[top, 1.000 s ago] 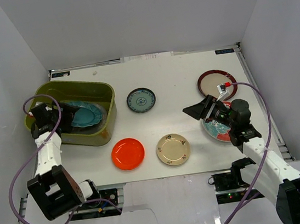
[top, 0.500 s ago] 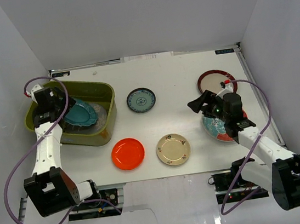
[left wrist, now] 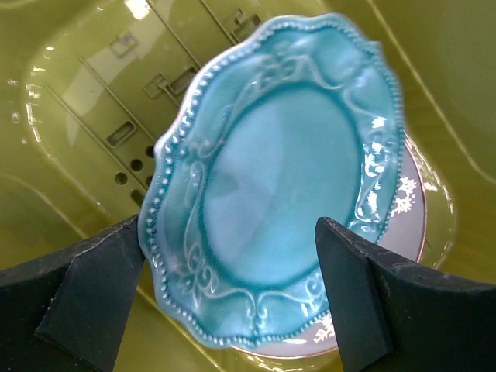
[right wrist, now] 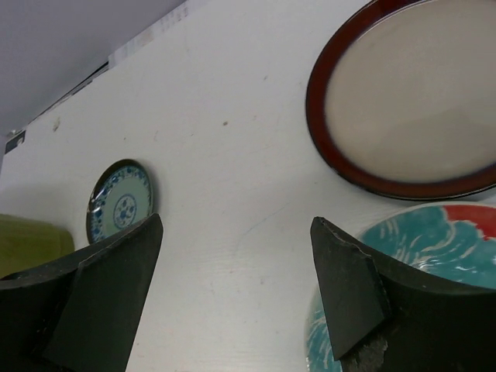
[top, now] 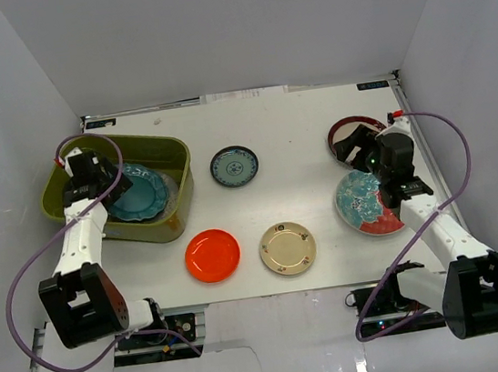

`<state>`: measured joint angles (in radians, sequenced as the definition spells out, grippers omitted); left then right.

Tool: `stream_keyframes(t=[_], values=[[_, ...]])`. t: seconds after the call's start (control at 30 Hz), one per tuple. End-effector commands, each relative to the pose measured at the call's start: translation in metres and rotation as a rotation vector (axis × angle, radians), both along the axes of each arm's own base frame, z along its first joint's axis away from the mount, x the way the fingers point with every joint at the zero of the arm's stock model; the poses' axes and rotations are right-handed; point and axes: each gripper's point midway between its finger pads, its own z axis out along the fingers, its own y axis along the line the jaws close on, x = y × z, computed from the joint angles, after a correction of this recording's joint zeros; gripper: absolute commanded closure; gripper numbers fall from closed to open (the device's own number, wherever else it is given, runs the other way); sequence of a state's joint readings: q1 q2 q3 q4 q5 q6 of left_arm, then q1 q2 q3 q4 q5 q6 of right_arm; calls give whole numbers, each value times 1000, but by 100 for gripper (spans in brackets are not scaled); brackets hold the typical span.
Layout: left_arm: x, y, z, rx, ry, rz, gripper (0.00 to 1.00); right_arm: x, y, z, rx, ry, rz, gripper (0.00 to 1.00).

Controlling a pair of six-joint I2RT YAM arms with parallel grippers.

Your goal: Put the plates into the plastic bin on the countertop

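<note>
Teal scalloped round plate (left wrist: 279, 186) lies inside olive-green rectangular plastic bin (left wrist: 70, 178), atop pale grey plate (left wrist: 409, 209). Left gripper (left wrist: 229, 267) hangs over it, jaws spread wide, gripping nothing. Right gripper (right wrist: 232, 263) is spread too, empty, over white countertop (right wrist: 232, 139) near maroon-rimmed cream plate (right wrist: 411, 101).

Left arm (top: 78, 250) and right arm (top: 439, 232): white shells, black joints, a purple cable (top: 11, 320) looping off each (red connector at the wrist). Left gripper (left wrist: 229, 232), right gripper (right wrist: 236, 225): matte black wedge fingers.
</note>
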<state>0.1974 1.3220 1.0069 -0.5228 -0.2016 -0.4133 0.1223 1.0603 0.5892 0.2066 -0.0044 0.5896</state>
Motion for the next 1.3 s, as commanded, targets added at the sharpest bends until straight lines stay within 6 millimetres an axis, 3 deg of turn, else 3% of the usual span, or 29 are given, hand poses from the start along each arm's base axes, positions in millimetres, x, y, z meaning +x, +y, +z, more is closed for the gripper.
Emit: stream_keyframes(t=[0.0, 0.1, 0.23, 0.37, 0.43, 0.5, 0.53, 0.57, 0.63, 0.73, 0.77, 0.8, 0.83, 0.9, 0.93, 1.03, 1.13, 1.17, 1.27], values=[[2, -1, 1, 20, 5, -37, 2, 17, -29, 22, -78, -49, -98, 17], [6, 1, -4, 53, 51, -39, 2, 24, -47, 27, -106, -49, -167, 13], [9, 6, -10, 76, 108, 2, 2, 35, -61, 29, -127, -39, -199, 1], [19, 7, 29, 90, -56, 37, 2, 45, -88, 29, -102, -17, -241, 7], [25, -1, 72, 74, -225, 11, 2, 49, -95, 28, -76, -8, -238, 6], [26, -21, 110, 31, -358, -68, 2, 52, -118, 26, -65, 3, -287, 3], [28, -30, 126, 13, -412, -99, 2, 53, -116, 25, -43, 8, -256, 0], [30, -43, 140, -8, -451, -147, 2, 53, -130, 24, -18, 13, -285, 1], [30, -79, 172, -90, -537, -276, 2, 56, -137, 17, 17, 37, -287, 12], [24, -161, 191, -274, -594, -554, 2, 60, -148, -2, 54, 88, -315, 22], [15, -201, 191, -353, -591, -655, 2, 62, -152, -5, 63, 91, -322, 30], [8, -229, 189, -397, -581, -744, 2, 63, -153, -17, 81, 119, -325, 35], [-4, -272, 181, -431, -548, -852, 2, 63, -160, -22, 88, 131, -340, 35], [-15, -311, 169, -456, -522, -953, 2, 64, -168, -38, 112, 164, -359, 34], [-29, -341, 156, -485, -476, -1032, 2, 64, -174, -43, 120, 173, -370, 31], [-55, -382, 142, -548, -436, -1170, 2, 64, -180, -68, 149, 234, -380, 22], [-66, -397, 134, -577, -428, -1241, 2, 66, -180, -92, 185, 282, -364, 22], [-69, -398, 130, -576, -422, -1263, 2, 67, -178, -103, 198, 309, -358, 26], [-74, -401, 127, -581, -419, -1304, 2, 79, -164, -112, 285, 278, -288, 32]])
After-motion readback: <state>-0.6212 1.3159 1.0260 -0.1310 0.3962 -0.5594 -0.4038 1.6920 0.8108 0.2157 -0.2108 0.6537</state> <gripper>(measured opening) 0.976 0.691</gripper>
